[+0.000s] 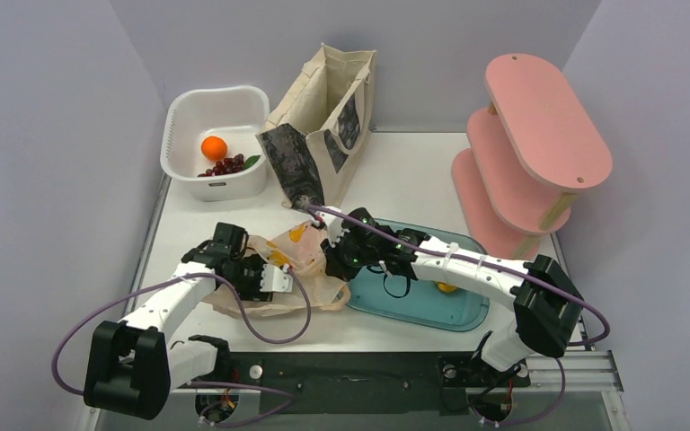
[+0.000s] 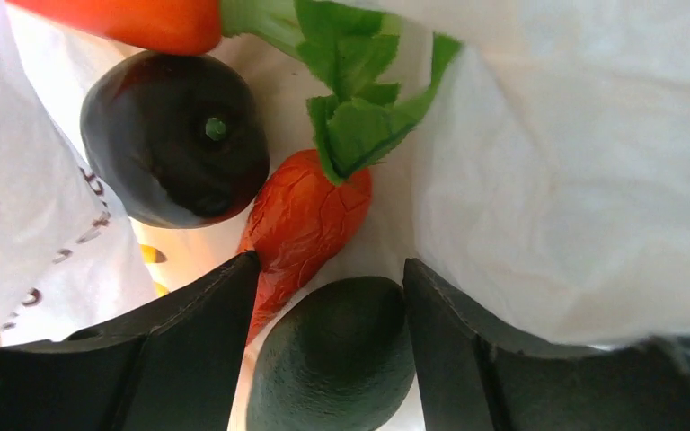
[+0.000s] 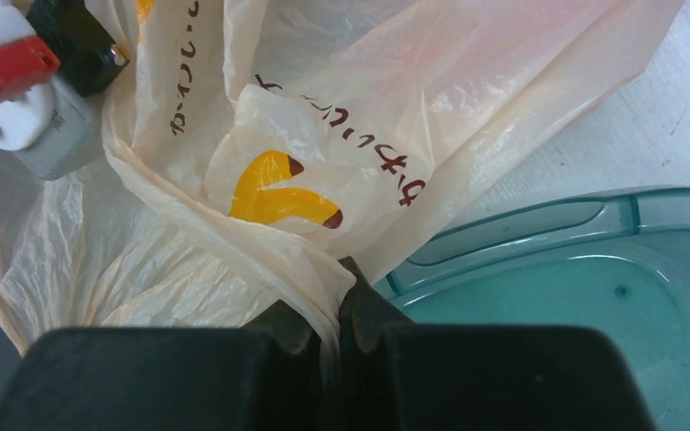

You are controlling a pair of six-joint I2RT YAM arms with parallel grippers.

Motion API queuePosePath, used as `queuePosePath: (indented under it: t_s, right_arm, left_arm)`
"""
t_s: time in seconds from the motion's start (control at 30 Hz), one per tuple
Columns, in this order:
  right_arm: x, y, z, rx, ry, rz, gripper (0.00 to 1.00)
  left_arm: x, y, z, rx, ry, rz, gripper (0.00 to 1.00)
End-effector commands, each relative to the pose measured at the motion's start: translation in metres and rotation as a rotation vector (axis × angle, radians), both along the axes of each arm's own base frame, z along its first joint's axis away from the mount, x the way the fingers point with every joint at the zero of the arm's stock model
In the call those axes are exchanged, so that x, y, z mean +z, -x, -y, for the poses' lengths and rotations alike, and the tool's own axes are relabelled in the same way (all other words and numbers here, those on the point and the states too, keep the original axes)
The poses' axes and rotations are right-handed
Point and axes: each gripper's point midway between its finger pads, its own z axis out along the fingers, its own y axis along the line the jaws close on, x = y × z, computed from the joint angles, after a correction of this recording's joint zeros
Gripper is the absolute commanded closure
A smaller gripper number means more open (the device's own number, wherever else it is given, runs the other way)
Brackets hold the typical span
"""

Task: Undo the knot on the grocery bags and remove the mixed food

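The peach-orange plastic bag lies open on the table left of the teal tray; no knot shows. My left gripper is inside its mouth. In the left wrist view, it is open with the dark green avocado between its jaws; the right finger touches it and a gap shows on the left. A carrot lies just beyond, and a second carrot with green tops lies at the top. My right gripper is shut on a fold of the bag. The bottle and can are hidden.
A dark round fruit lies in the bag beside the carrots. The teal tray holds a yellow item. The canvas tote stands at the back, with a white basket holding an orange fruit to its left. A pink shelf stands at the right.
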Motion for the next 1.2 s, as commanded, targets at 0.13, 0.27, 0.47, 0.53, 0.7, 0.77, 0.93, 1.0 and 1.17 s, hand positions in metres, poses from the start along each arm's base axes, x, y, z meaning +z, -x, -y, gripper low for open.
queuePosePath:
  t_s: [0.13,0.27,0.47,0.53,0.7,0.77,0.93,1.0,1.17]
  right_arm:
    - [0.030,-0.030,-0.004,-0.062,-0.065,0.049,1.00]
    - [0.033,-0.036,-0.006,-0.068,-0.071,0.057,1.00]
    - [0.038,-0.042,-0.016,-0.088,-0.092,0.045,1.00]
    - [0.042,-0.046,-0.020,-0.102,-0.107,0.041,1.00]
    - [0.045,-0.051,-0.025,-0.113,-0.119,0.040,1.00]
    - [0.045,-0.050,-0.025,-0.108,-0.118,0.041,1.00]
    - [0.040,-0.045,-0.019,-0.092,-0.102,0.044,1.00]
    - [0.038,-0.044,-0.016,-0.090,-0.094,0.050,1.00]
    - [0.036,-0.042,-0.010,-0.082,-0.082,0.055,1.00]
  left_arm:
    - [0.011,-0.008,0.004,0.033,0.038,0.012,0.85]
    - [0.090,-0.019,0.022,0.121,0.263,0.098,0.96]
    - [0.159,0.027,0.049,0.028,0.474,0.045,1.00]
    - [0.174,0.036,0.055,0.017,0.519,0.011,1.00]
    - [0.203,0.039,0.068,0.056,0.622,-0.061,1.00]
    - [0.197,0.034,0.066,0.069,0.577,-0.045,0.95]
    - [0.156,0.007,0.037,0.272,0.407,0.025,0.60]
    - [0.155,0.002,0.032,0.320,0.401,0.056,0.57]
    - [0.167,0.006,0.029,0.348,0.414,0.090,0.53]
